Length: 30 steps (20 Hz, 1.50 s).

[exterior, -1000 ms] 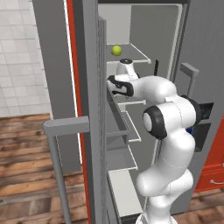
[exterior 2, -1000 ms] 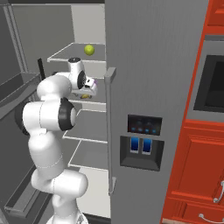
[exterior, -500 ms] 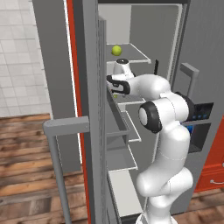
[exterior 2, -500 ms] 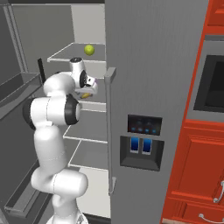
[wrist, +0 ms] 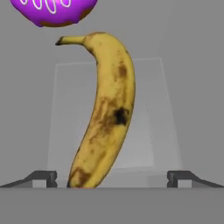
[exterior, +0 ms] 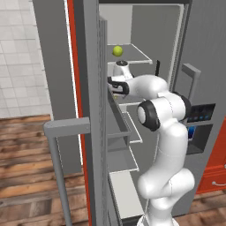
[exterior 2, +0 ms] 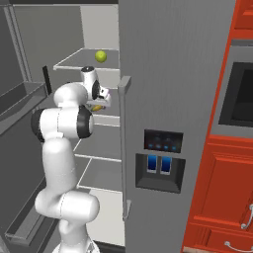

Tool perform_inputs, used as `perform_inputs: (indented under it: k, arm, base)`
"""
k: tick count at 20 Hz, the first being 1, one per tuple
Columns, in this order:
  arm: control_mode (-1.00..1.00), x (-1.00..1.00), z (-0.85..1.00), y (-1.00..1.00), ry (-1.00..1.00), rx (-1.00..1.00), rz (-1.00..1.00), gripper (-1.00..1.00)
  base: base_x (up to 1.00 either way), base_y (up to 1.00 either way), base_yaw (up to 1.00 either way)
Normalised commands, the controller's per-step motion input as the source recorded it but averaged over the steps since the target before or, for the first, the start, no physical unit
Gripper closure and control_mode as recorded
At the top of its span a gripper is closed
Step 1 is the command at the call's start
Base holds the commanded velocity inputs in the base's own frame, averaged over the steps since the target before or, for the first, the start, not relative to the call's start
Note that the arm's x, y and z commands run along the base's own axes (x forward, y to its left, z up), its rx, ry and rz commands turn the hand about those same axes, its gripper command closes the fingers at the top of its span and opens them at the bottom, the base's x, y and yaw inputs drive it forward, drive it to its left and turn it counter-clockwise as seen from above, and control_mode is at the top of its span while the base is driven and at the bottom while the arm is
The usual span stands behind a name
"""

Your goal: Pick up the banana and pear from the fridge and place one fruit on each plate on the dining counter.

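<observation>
Between the wide-open, empty tool's [wrist: 112, 178] tips lies the banana [wrist: 106, 113], off-centre; closing may roll it toward the doughnut [wrist: 54, 9] beyond.

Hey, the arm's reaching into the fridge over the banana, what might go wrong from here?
1. The banana lies lengthwise between the open gripper, nearer one fingertip; closing off-centre might roll or nudge it away.
2. The purple doughnut sits close to the banana's stem end, so pushing deeper could bump it.
3. The arm works just under the shelf holding the pear; lifting steeply may hit it.
</observation>
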Motion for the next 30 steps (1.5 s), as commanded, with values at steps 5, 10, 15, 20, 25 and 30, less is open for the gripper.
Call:
perform_inputs:
  k: [5,10,15,20,25,30]
  arm:
    - [-1.0,0.28,-0.16,0.0,0.0,0.0,0.0,-1.0]
    - [-1.0,0.37,-0.14,0.0,0.0,0.0,0.0,-1.0]
    - [-1.0,0.33,-0.19,0.0,0.0,0.0,0.0,1.0]
    - [-1.0,0.08,-0.31,0.01,0.0,0.0,0.0,1.0]
    - [-1.0,-0.12,-0.25,0.0,-0.05,0.0,0.01,1.0]
    - [-1.0,-0.82,-0.04,-0.04,-0.24,0.03,0.0,1.0]
  base:
    - [0.0,0.0,0.0]
    - [0.0,0.0,0.0]
    - [0.0,0.0,0.0]
    - [0.0,0.0,0.0]
    - [0.0,0.0,0.0]
    - [0.0,0.0,0.0]
